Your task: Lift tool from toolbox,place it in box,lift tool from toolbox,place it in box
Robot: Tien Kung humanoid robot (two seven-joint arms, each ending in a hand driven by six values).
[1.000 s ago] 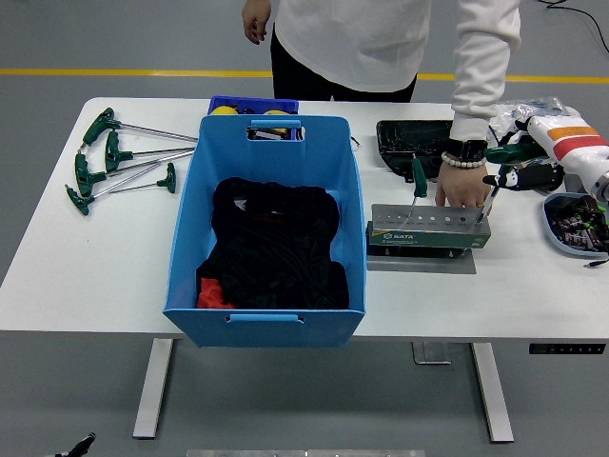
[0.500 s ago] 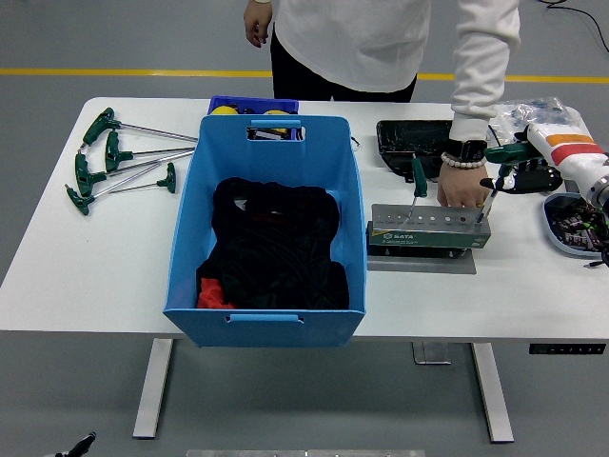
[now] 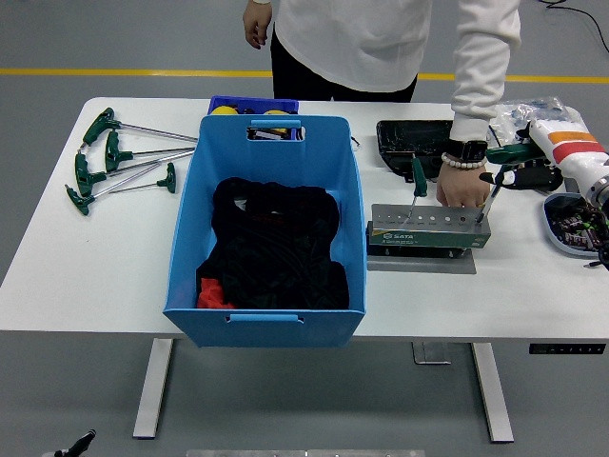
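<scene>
At the right edge of your frame, the robot's right hand point(image 3: 529, 174) is black-fingered, its forearm white with an orange band. At the top, the person point(image 3: 381, 43) wears white long sleeves, a dark watch and a bead bracelet.

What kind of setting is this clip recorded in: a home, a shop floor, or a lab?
Most likely a workshop or robotics test lab: a grey floor with a yellow line, a white height-adjustable table, green T-handle wrenches and a metal tool holder set out beside a blue box.
</scene>
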